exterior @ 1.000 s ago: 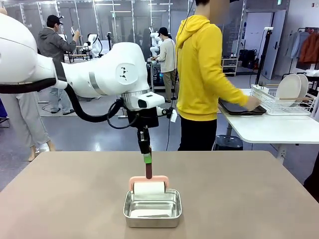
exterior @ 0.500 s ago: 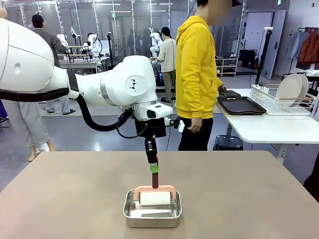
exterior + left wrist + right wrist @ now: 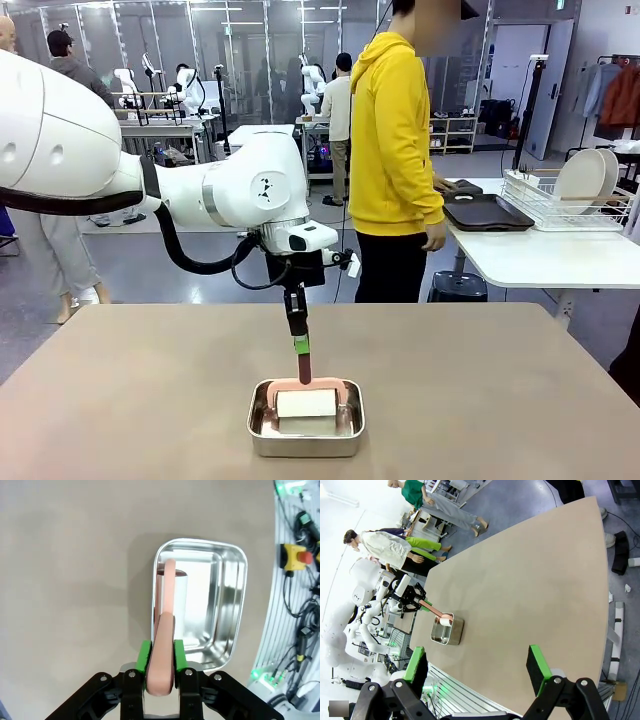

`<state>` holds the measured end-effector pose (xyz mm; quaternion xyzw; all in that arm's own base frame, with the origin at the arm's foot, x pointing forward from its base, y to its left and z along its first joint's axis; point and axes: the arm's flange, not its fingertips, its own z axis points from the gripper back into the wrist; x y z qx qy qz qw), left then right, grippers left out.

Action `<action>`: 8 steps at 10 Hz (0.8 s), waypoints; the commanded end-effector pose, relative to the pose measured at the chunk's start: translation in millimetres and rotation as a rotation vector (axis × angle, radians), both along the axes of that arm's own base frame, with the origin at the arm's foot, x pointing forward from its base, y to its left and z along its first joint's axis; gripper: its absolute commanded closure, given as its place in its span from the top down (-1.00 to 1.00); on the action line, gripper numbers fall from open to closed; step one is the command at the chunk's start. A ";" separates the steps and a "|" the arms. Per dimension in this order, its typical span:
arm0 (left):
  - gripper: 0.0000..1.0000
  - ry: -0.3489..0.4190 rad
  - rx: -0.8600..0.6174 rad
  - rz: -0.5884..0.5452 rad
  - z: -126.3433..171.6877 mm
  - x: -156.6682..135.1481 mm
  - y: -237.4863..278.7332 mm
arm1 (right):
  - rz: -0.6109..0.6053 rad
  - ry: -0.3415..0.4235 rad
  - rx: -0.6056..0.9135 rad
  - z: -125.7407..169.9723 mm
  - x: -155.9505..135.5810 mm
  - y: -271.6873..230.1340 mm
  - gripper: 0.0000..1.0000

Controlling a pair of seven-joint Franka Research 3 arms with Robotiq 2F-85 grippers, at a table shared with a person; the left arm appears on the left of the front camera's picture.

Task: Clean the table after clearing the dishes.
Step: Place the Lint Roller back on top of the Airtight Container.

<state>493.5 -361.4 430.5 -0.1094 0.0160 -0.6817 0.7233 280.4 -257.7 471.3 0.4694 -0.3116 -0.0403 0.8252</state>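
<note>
The lint roller (image 3: 306,401) lies with its white roll down inside the steel pan (image 3: 306,432), which sits near the robot-side edge of the tabletop (image 3: 480,390), about midway between the left and right edges. Its pink handle (image 3: 161,665) rises out of the pan, long axis running straight up into the left gripper (image 3: 160,655). In the left wrist view the handle sits right between the green pads (image 3: 144,655), which flank it closely on both sides; whether they press it or have just slackened cannot be told. The roller hangs directly below these jaws, so the left arm is plainly the nearer one. The right gripper (image 3: 477,667) hovers well off beyond the tabletop's edge, jaws wide and holding nothing. The dishes are off the tabletop.
</note>
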 end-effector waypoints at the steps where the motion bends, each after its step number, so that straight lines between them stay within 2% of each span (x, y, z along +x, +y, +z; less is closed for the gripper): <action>1: 0.09 -0.049 0.044 0.002 1.9 3.1 5.1 | 0.001 -0.019 0.001 0.3 -1.3 1.2 1.00; 2: 0.48 -0.054 0.036 0.007 5.3 4.1 5.5 | 0.001 -0.019 0.001 0.3 -1.3 1.2 1.00; 4: 1.00 -0.041 0.019 0.013 8.5 4.8 10.4 | 0.001 -0.019 0.001 0.3 -1.3 1.2 1.00; 6: 1.00 -0.044 0.015 0.019 11.4 4.8 13.1 | 0.001 -0.019 0.001 0.3 -1.3 1.2 1.00; 7: 0.89 -0.049 0.013 0.029 12.8 5.2 15.1 | 0.001 -0.019 0.001 0.3 -1.3 1.2 1.00; 8: 1.00 -0.056 0.013 0.049 14.5 5.2 17.8 | 0.001 -0.019 0.001 0.3 -1.3 1.2 1.00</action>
